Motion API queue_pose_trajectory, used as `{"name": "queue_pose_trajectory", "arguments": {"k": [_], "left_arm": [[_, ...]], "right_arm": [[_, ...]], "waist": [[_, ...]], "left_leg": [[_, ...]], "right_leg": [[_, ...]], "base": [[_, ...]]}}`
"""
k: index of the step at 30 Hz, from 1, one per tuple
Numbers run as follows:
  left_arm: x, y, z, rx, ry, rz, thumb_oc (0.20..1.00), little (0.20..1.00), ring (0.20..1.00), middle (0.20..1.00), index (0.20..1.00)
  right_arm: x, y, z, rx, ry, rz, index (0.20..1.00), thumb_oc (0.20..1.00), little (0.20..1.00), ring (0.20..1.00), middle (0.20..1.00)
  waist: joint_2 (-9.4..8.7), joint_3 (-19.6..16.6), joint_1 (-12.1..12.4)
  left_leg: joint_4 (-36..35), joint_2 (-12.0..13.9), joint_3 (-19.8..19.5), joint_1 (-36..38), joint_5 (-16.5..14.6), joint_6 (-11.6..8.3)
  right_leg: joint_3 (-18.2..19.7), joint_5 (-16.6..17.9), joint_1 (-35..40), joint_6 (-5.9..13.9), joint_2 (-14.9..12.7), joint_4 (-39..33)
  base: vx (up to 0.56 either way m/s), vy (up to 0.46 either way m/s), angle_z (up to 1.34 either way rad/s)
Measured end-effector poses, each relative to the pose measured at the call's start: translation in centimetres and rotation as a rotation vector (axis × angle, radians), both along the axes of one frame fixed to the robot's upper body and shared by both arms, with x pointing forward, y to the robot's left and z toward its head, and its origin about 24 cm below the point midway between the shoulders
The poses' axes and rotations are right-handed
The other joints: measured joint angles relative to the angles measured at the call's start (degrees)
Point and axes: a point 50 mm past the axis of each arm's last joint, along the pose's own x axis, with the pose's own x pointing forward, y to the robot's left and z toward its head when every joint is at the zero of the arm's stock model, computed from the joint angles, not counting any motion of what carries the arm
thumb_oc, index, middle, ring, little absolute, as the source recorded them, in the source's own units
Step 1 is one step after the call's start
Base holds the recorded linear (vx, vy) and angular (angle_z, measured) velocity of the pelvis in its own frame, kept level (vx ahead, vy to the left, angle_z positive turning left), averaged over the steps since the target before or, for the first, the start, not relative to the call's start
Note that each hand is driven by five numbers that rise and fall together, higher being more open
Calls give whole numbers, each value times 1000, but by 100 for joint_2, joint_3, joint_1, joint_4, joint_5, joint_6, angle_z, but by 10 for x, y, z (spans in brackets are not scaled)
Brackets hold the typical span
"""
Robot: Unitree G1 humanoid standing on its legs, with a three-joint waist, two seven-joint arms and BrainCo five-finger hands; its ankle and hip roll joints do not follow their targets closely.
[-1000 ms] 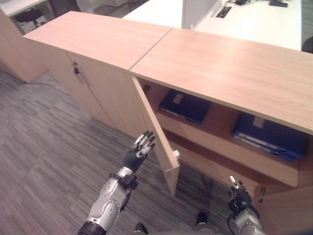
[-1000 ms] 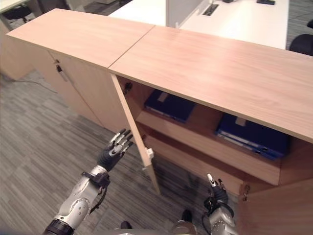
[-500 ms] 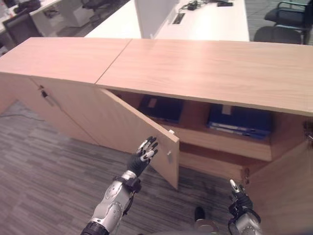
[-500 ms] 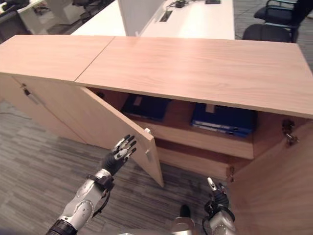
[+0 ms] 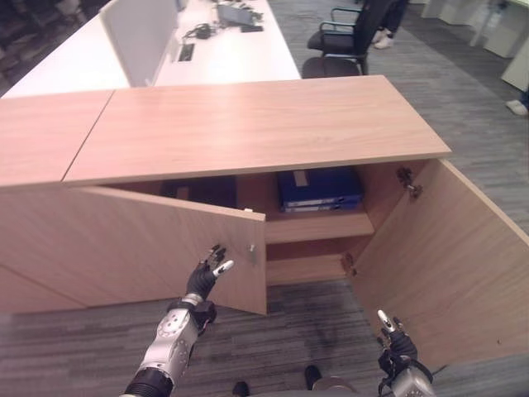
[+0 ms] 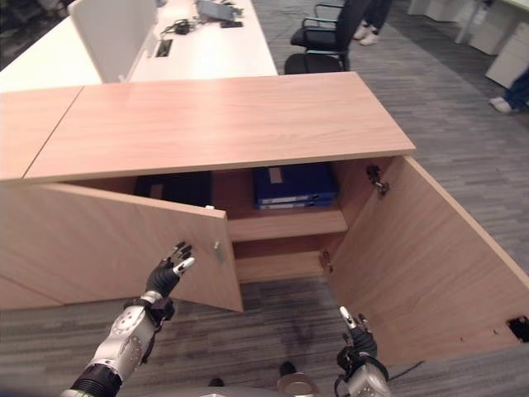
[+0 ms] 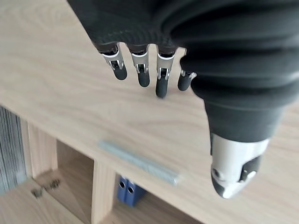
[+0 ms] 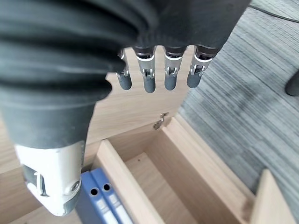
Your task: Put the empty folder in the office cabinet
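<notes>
- The blue folders point(image 5: 318, 188) lie flat on the upper shelf inside the open office cabinet point(image 5: 248, 124), toward its right half; a darker one point(image 6: 175, 187) lies further left on the same shelf, partly behind the left door point(image 5: 165, 248). Neither hand holds a folder, so I judge the task's folder is already on the shelf, though which one is the empty one I cannot tell.
- An empty ring folder should be light and stiff, with smooth covers that may slip; the spine is the firmest place to pinch, since loose covers could flap open.
- The left hand point(image 5: 207, 277) is raised with straight, spread fingers just at the outer face of the left door, near its free edge; it grips nothing.
- The right hand point(image 5: 392, 335) hangs low and near, fingers straight and apart, empty, just in front of the wide-open right door point(image 5: 446, 256).
- The left wrist view shows the door's slim metal handle point(image 7: 138, 162) and the folder spines past the door edge; the head views give the layout of both doors and the shelf point(image 6: 289, 223).
- The right wrist view shows a hinge point(image 8: 161, 122) and the lower compartment.
</notes>
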Motion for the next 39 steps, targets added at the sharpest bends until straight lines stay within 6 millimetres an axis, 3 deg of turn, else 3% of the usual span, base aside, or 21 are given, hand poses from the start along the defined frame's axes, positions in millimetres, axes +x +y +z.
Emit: {"name": "queue_pose_trajectory", "arguments": {"k": [3, 4, 9, 12, 15, 19, 30, 34, 35, 36, 37, 38, 39], "left_arm": [[6, 6, 2, 14, -2, 42, 1000, 1000, 1000, 1000, 1000], [14, 13, 2, 34, 12, 73, 1000, 1000, 1000, 1000, 1000], [26, 27, 7, 60, 12, 135, 1000, 1000, 1000, 1000, 1000], [33, 52, 11, 137, 39, 187, 1000, 1000, 1000, 1000, 1000], [35, 55, 14, 148, 31, 189, 1000, 1000, 1000, 1000, 1000], [37, 64, 20, 174, 18, 195, 1000, 1000, 1000, 1000, 1000], [37, 59, 18, 210, 14, 163, 1000, 1000, 1000, 1000, 1000], [25, 29, 10, 147, -19, 108, 1000, 1000, 1000, 1000, 1000], [16, 13, 1, 121, 1, 58, 1000, 1000, 1000, 1000, 1000], [5, 4, 2, 99, -21, 14, 1000, 1000, 1000, 1000, 1000], [2, 2, 1, 95, -17, -3, 1000, 1000, 1000, 1000, 1000], [-6, -6, -2, 78, -11, -36, 1000, 1000, 1000, 1000, 1000], [-13, -12, -2, 62, -16, -64, 1000, 1000, 1000, 1000, 1000]], "right_arm": [[0, 11, -2, 21, 8, 60, 1000, 1000, 1000, 1000, 1000], [4, 17, -2, 35, -1, 84, 1000, 1000, 1000, 1000, 1000], [16, 18, 5, 24, -43, 116, 1000, 1000, 1000, 1000, 1000], [14, 15, 4, 18, -38, 121, 1000, 1000, 1000, 1000, 1000], [8, 15, 2, 21, -21, 117, 1000, 1000, 1000, 1000, 1000], [-1, 13, -2, 25, 3, 113, 1000, 1000, 1000, 1000, 1000], [-5, 12, -6, 30, 22, 109, 1000, 1000, 1000, 1000, 1000], [-5, 11, -5, 28, 19, 102, 1000, 1000, 1000, 1000, 1000], [-3, 12, -6, 30, 21, 101, 1000, 1000, 1000, 1000, 1000], [7, 11, -3, 26, 6, 93, 1000, 1000, 1000, 1000, 1000], [8, 10, -3, 24, 7, 81, 1000, 1000, 1000, 1000, 1000], [11, 7, -3, 16, 7, 61, 1000, 1000, 1000, 1000, 1000], [15, 6, -1, 10, -1, 57, 1000, 1000, 1000, 1000, 1000]], "waist": [[-5, -38, -97], [-13, -44, -103], [-55, -158, -232], [-106, -322, -331], [-157, -400, -359], [-212, -445, -417], [-304, -568, -396], [-246, -588, -323], [-232, -569, -193], [-185, -503, 3], [-106, -455, 109], [-28, -417, 246], [70, -362, 387]], "left_leg": [[2, -34, 119, 54, -18, 18], [1, -47, 320, 65, -30, 26], [-57, -23, 626, 87, -67, 31], [-58, -7, 855, 24, -72, 38], [-57, -21, 942, 17, -96, 46], [-57, -15, 975, 28, -91, 38], [-58, -14, 942, 15, -94, 40], [-57, -7, 906, 19, -91, 37], [-30, 10, 922, -17, -70, 28], [-28, 103, 1176, -50, -62, 27], [9, 137, 1239, -97, -61, 28], [8, 241, 1377, -86, -61, 28], [8, 349, 1493, -81, -72, 19]], "right_leg": [[65, 137, 156, 39, -37, -293], [226, 225, 78, 46, -21, -318], [480, 277, -43, 101, -2, -321], [583, 291, -175, 134, -8, -325], [492, 373, -256, 209, -44, -324], [491, 453, -262, 143, -33, -321], [457, 428, -250, 162, -44, -323], [395, 435, -256, 135, -46, -322], [341, 466, -314, 129, -41, -300], [-834, 416, -643, 144, -182, -74], [-1160, 364, -689, 133, -284, 2], [-2093, 209, -789, 125, -552, 288], [-2698, 128, -873, 207, -782, 653]], "base": [[45, 144, -34], [25, 120, -42], [14, 101, -38], [3, 108, -33], [-14, 72, -19], [-5, 62, -3], [-2, 18, 1], [-73, -39, 4], [-237, -145, -39], [-239, -158, -49], [-145, -98, -68], [-61, -57, -52], [-52, -105, -50]]}}
